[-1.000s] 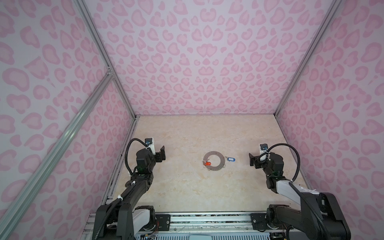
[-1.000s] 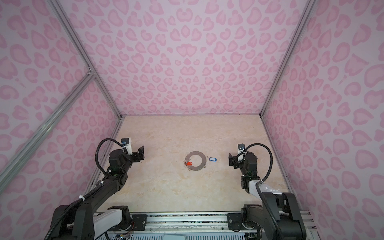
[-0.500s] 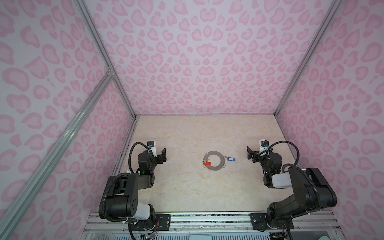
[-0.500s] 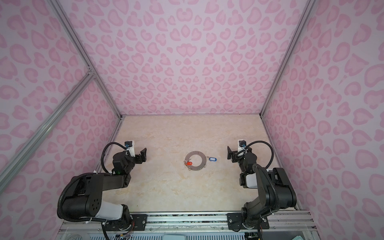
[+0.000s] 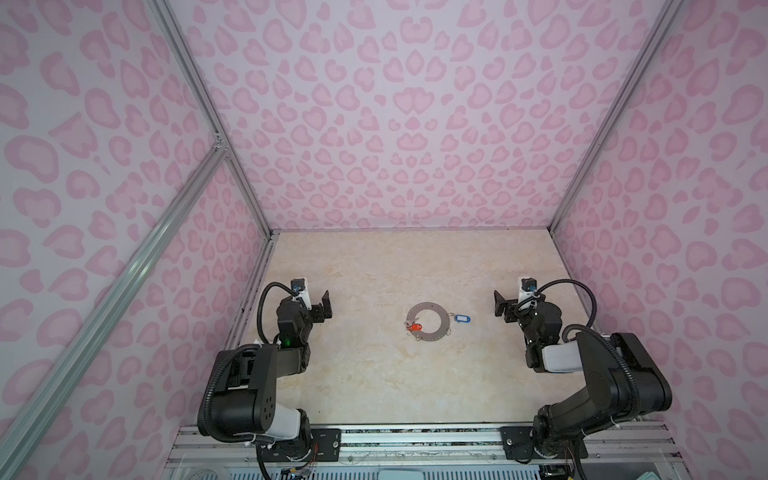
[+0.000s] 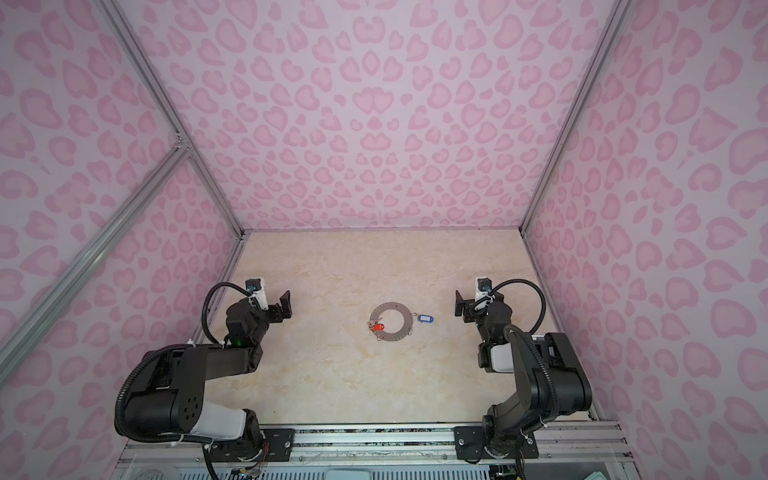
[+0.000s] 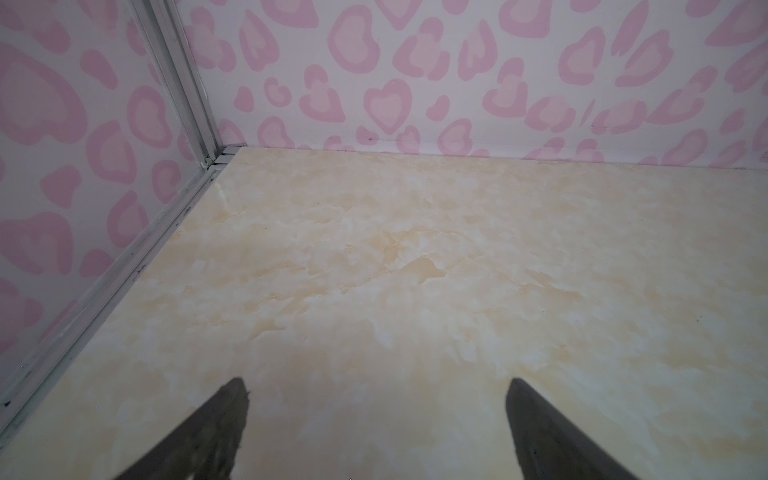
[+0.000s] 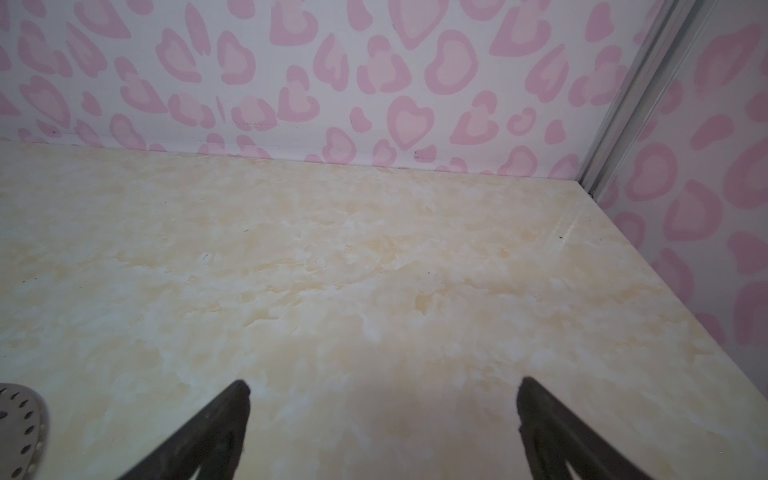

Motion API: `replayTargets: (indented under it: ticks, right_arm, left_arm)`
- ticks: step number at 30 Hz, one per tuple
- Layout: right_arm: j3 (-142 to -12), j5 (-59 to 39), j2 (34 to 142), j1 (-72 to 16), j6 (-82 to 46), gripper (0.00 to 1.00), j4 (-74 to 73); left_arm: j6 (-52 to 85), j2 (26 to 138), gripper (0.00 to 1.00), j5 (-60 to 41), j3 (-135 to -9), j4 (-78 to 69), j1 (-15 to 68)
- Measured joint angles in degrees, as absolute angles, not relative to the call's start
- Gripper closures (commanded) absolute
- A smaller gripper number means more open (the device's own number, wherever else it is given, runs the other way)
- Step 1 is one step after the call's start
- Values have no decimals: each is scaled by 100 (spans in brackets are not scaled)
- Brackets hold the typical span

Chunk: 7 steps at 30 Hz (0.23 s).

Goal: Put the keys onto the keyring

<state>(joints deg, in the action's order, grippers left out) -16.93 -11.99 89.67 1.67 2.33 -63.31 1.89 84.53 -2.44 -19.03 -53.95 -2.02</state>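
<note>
The keyring (image 5: 428, 308) (image 6: 390, 308), a flat grey disc with a wide open centre, lies mid-table in both top views. The keys with an orange-red tag (image 5: 414, 327) (image 6: 379, 327) rest on its left rim. The keys with a blue tag (image 5: 461, 318) (image 6: 425, 319) lie just off its right rim; whether either set is clipped on I cannot tell. My left gripper (image 5: 323, 305) (image 6: 285, 306) (image 7: 377, 382) is open and empty, well left of the ring. My right gripper (image 5: 500, 305) (image 6: 460, 305) (image 8: 383, 381) is open and empty, right of the blue tag. The ring's rim (image 8: 20, 424) shows in the right wrist view.
Pink heart-patterned walls (image 5: 415, 124) with aluminium corner posts (image 5: 216, 137) enclose the beige marbled table (image 5: 395, 382) on three sides. A metal rail (image 5: 415, 436) carrying both arm bases runs along the front edge.
Both arms have folded back, their elbows rising toward the camera near the bases. The grippers stay open and nearly in place. The keyring and keys have not moved.
</note>
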Motion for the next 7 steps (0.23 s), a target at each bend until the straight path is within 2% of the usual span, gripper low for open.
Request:
replayTargets:
  ticks: [7]
  right_arm:
    - [-1695,-1199,8967,178,233,0,-6307]
  left_arm:
    - [187,8484,2,-165,-1946,-5369,-183]
